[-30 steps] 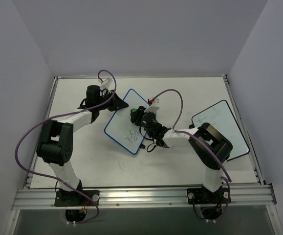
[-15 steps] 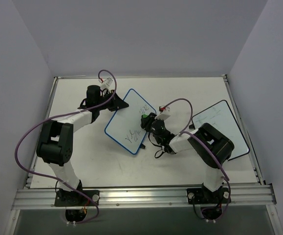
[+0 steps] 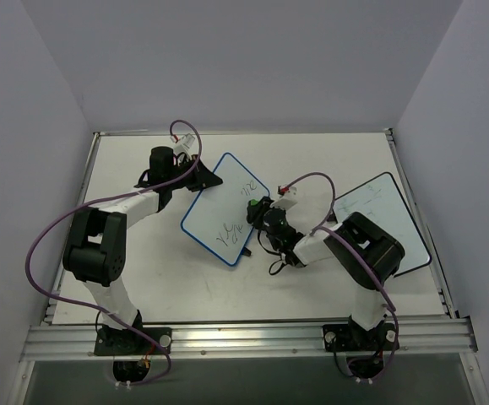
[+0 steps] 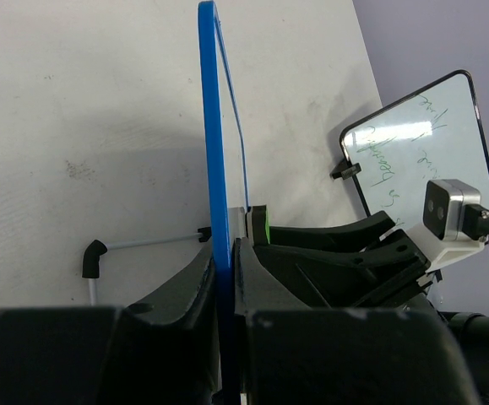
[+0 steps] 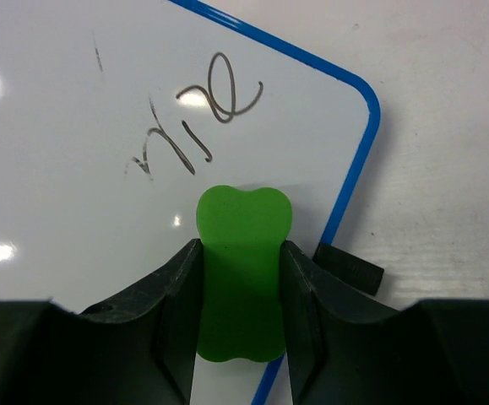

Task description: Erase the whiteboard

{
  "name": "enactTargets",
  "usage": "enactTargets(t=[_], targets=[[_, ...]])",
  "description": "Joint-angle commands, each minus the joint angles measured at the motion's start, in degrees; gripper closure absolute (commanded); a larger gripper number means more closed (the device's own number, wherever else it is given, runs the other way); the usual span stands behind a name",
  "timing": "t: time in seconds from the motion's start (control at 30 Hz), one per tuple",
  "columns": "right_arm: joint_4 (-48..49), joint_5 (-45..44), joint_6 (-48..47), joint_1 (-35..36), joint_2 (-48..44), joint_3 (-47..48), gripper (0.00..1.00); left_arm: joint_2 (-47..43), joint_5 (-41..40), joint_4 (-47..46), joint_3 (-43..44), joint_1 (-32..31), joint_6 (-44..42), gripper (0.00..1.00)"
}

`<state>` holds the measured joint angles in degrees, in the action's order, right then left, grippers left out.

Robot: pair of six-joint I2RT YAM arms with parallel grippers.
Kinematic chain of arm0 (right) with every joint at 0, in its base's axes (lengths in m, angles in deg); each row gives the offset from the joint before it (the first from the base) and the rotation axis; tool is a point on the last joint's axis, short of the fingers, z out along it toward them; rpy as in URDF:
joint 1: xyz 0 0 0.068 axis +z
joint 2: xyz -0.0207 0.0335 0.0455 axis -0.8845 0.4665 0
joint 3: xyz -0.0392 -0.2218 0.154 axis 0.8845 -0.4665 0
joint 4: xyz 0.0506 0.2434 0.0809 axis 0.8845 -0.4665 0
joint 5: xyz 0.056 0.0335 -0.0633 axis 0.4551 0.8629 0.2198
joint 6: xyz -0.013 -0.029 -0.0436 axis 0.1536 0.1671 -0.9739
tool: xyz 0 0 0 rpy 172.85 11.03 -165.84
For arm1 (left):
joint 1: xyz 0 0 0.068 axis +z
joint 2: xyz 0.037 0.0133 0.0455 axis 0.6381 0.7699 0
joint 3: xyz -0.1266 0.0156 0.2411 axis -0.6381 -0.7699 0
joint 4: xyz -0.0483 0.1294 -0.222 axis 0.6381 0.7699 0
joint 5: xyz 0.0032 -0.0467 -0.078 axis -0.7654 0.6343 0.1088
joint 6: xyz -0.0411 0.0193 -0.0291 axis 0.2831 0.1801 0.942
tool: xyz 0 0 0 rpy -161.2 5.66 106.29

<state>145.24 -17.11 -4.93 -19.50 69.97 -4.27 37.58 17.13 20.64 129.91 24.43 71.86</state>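
Note:
The whiteboard (image 3: 219,211), white with a thin blue frame, stands tilted at the table's middle; dark handwriting (image 3: 227,234) remains on its near and upper parts. My left gripper (image 3: 200,179) is shut on its far edge, and the left wrist view shows the blue frame (image 4: 212,169) edge-on between the jaws. My right gripper (image 3: 251,209) is shut on a green eraser (image 5: 242,278) pressed against the board face near its right rim. In the right wrist view the handwriting (image 5: 195,118) lies just above the eraser, and a black foot (image 5: 350,268) shows at the right.
A second white board (image 3: 383,221) with a black frame and faint green scribbles lies at the right under the right arm; it also shows in the left wrist view (image 4: 417,152). A black-tipped rod (image 4: 96,257) lies on the table. Purple cables loop over both arms.
My right gripper with the eraser has moved from the board's middle to its right edge. Writing on the upper part of the board is still there. The left arm has not moved.

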Motion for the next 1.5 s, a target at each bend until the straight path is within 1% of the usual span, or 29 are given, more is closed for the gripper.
enactTargets(t=[0.0,0.23,0.4,0.53,0.7,0.97,1.1,1.27,1.37,1.47], targets=[[-11.6,4.7,-2.3,0.7,2.9,5.1,1.00,2.1,1.4,5.9,-2.2,-4.3,-5.7,0.98],[-19.6,6.5,-5.1,0.5,3.4,16.8,1.00,2.6,1.4,5.9,-1.9,-4.5,-5.7,0.98],[-24.4,11.7,-5.4,-1.4,6.5,26.2,1.00,2.8,1.7,5.6,-1.9,-4.7,-5.7,0.98],[-26.9,13.4,-5.4,-2.9,9.0,29.7,1.00,2.8,1.7,5.7,-1.9,-4.8,-5.7,0.98],[-25.6,13.7,-5.0,-4.2,9.3,27.2,1.00,2.8,1.8,5.5,-1.9,-4.9,-5.6,0.98],[-19.9,11.9,-3.4,-4.6,6.4,15.6,1.00,2.3,1.3,6.3,-1.7,-4.9,-6.1,0.98],[-17.1,11.5,-2.8,-5.4,5.4,11.6,1.00,2.3,1.3,6.3,-1.7,-5.0,-6.2,0.98],[-17.0,12.1,-3.2,-6.3,5.4,10.4,1.00,2.2,1.2,6.3,-1.7,-5.1,-6.4,0.98],[-17.9,12.5,-3.7,-6.4,5.4,12.0,1.00,2.2,1.2,6.3,-1.8,-5.1,-6.5,0.98],[-20.5,13.0,-4.5,-6.5,6.1,15.5,1.00,2.1,1.3,6.3,-1.9,-5.2,-6.5,0.98]])
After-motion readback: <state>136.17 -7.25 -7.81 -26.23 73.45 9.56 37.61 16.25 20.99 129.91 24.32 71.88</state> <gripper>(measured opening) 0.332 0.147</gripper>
